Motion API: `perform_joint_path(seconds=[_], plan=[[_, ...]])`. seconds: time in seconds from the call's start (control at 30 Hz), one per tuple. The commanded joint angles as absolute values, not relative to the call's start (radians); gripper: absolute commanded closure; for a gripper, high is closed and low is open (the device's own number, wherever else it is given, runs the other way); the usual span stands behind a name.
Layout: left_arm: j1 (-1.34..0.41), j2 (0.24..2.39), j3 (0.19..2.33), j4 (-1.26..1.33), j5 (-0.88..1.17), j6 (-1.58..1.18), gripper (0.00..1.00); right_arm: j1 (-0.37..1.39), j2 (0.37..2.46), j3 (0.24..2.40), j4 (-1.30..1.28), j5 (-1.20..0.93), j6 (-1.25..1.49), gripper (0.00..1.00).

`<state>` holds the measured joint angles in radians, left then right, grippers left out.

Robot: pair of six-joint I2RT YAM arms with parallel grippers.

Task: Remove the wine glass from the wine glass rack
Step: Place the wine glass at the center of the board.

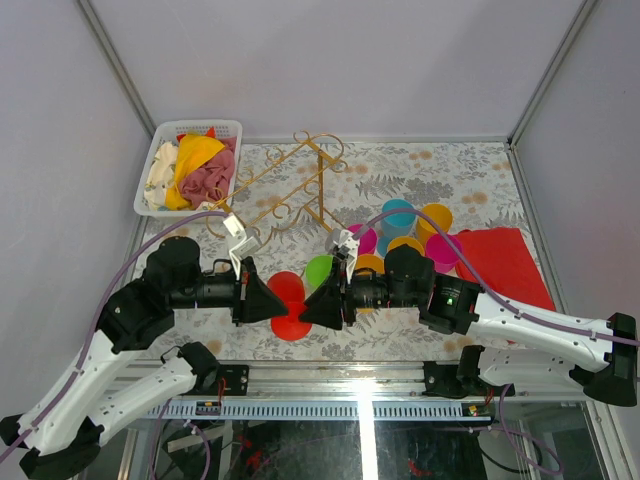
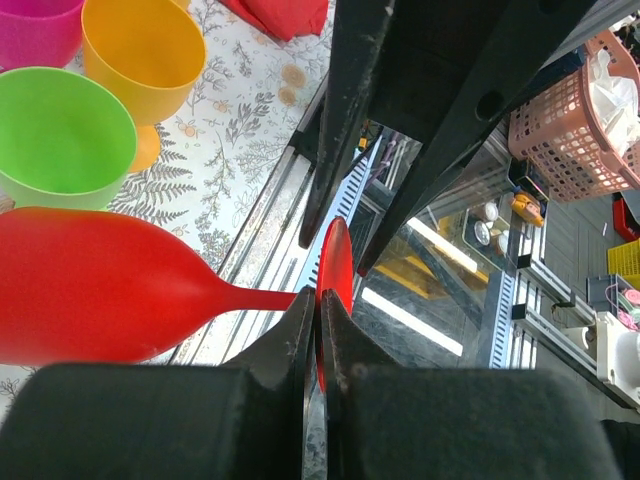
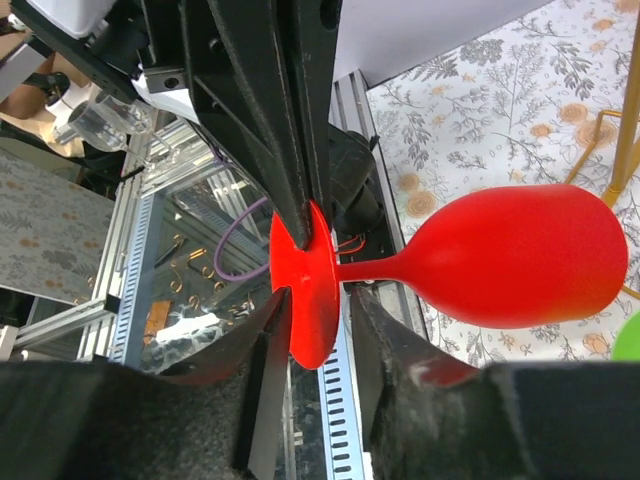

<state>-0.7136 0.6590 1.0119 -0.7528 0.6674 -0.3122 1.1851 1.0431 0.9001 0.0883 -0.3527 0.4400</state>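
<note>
Top external view: red wine glass [image 1: 286, 290] is located lower centre, held upside down, apart from the wine glass rack [image 1: 300, 190] at upper centre. Left gripper [image 2: 312, 305]: fingers pressed together on the rim of the glass foot. Right gripper [image 3: 320, 300]: fingers apart, set either side of the foot; contact possibly not made.

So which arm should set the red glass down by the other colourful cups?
Probably the right. The right gripper straddles the foot of the red wine glass, and the cups stand on its side. The left gripper pinches that foot but would have to reach across.
</note>
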Motion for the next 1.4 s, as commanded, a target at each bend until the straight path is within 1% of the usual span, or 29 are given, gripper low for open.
perform_joint_path(seconds=[0.0,0.07,0.17,0.37,0.4,0.47,0.53,0.57,0.6,0.67,0.8,0.93,1.1,1.2,1.27,1.37], plan=[[-0.720,0.636,1.009,-0.664,0.654,-0.339,1.00,1.191,1.042,0.941,0.183,-0.398,0.461,0.68],[-0.719,0.633,1.006,-0.662,0.654,-0.342,1.00,1.190,1.043,0.941,0.189,-0.409,0.461,0.75],[-0.720,0.625,1.000,-0.656,0.649,-0.351,1.00,1.190,1.042,0.937,0.202,-0.424,0.461,0.81],[-0.720,0.597,0.973,-0.601,0.651,-0.387,0.98,1.190,1.017,0.919,0.236,-0.407,0.466,1.00],[-0.720,0.596,0.971,-0.595,0.651,-0.393,0.93,1.191,1.011,0.913,0.244,-0.396,0.465,1.00],[-0.719,0.594,0.969,-0.590,0.652,-0.398,0.79,1.191,0.991,0.896,0.270,-0.368,0.464,1.00],[-0.721,0.593,0.971,-0.588,0.653,-0.403,0.69,1.191,0.969,0.870,0.303,-0.341,0.461,1.00],[-0.720,0.591,0.969,-0.585,0.655,-0.405,0.62,1.190,0.957,0.857,0.317,-0.326,0.458,1.00],[-0.720,0.590,0.969,-0.582,0.655,-0.407,0.57,1.191,0.947,0.848,0.327,-0.307,0.457,1.00],[-0.720,0.585,0.963,-0.574,0.646,-0.417,0.53,1.191,0.926,0.833,0.329,-0.264,0.453,1.00],[-0.719,0.579,0.932,-0.518,0.632,-0.455,0.48,1.192,0.895,0.813,0.324,-0.162,0.441,1.00],[-0.720,0.574,0.899,-0.444,0.614,-0.498,0.46,1.191,0.873,0.793,0.332,-0.090,0.435,1.00],[-0.719,0.560,0.842,-0.334,0.591,-0.568,0.48,1.191,0.836,0.757,0.379,-0.069,0.435,1.00],[-0.720,0.548,0.815,-0.268,0.582,-0.597,0.52,1.190,0.824,0.745,0.396,-0.076,0.433,1.00],[-0.720,0.545,0.810,-0.261,0.580,-0.589,0.57,1.191,0.817,0.736,0.418,-0.091,0.432,1.00],[-0.719,0.554,0.808,-0.259,0.595,-0.584,0.61,1.191,0.816,0.727,0.448,-0.123,0.435,1.00]])
